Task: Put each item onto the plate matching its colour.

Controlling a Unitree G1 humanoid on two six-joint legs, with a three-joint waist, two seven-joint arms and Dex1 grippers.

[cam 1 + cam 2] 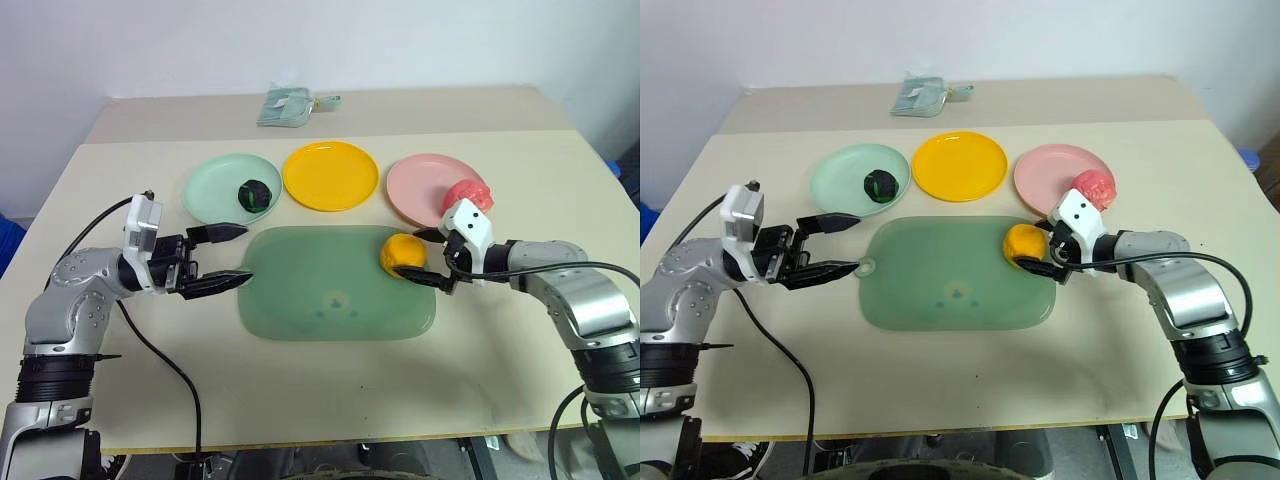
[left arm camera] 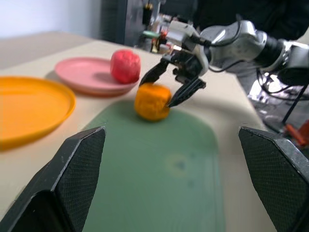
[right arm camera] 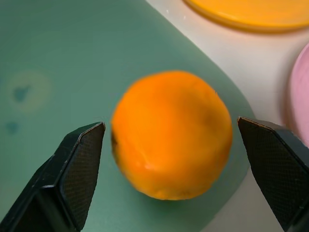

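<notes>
On the table, the green board carries the orange fruit at its corner near the pink plate. My right gripper is spread around the fruit, not touching it. My left gripper is spread wide and holds nothing.

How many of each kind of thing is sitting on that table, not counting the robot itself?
Plates: 3: mint green plate, yellow plate, pink plate
Toy foods: 3: dark green vegetable, red apple, orange fruit
Green board: 1
Grey-green dustpan: 1
Total: 8
</notes>
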